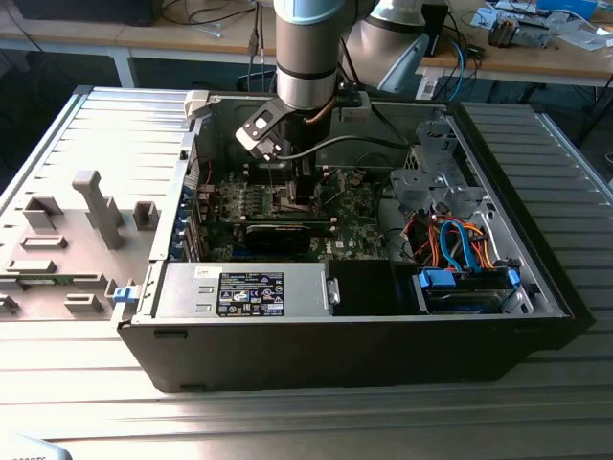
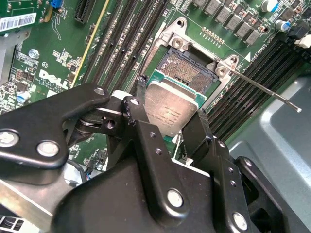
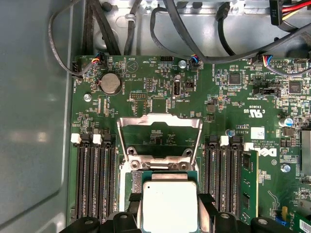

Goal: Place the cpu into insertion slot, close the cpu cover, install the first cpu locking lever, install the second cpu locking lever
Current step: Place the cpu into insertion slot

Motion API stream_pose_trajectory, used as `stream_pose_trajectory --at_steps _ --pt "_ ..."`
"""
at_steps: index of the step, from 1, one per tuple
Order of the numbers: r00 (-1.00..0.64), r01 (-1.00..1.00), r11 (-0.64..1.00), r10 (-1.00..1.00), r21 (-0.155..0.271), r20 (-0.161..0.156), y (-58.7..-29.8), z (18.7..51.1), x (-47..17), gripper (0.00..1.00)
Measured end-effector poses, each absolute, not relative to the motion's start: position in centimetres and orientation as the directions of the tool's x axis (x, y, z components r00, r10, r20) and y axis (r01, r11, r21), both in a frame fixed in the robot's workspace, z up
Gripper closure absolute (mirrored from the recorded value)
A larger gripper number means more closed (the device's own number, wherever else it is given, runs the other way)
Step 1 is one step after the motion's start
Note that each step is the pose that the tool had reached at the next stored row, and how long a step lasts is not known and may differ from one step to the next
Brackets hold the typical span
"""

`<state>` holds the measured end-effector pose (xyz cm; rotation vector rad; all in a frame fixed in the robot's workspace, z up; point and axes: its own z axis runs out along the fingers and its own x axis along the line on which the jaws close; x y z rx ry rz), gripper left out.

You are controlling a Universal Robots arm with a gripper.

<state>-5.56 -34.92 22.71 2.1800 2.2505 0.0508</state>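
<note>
Black two-fingered gripper (image 2: 170,104) has little margin here, I judge. If it brings the flat square silvery-topped cpu (image 2: 171,114) down skewed or offset, the chip could crush the fine contacts of the dark square insertion slot (image 2: 187,68), or a corner could catch the socket's metal frame. The hold is on the edges alone, so the chip might also slip and land tilted.

Its jaws are parted just to the chip's width, pinching two opposite edges. In both wrist views the cpu hangs close over the slot and does not look seated. The thin silvery window-frame cpu cover (image 3: 160,120) stands raised, and a thin metal locking lever (image 2: 262,90) juts free beside the socket. In the exterior view the gripper stands at about one o'clock from the long grey power-supply box (image 1: 244,287).
</note>
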Motion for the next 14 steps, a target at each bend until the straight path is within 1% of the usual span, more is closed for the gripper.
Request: stream_pose_trajectory --at_steps 14 --pt "-0.032 0.999 0.031 0.999 0.029 0.018 -34.62 22.25 -5.94 0.46"
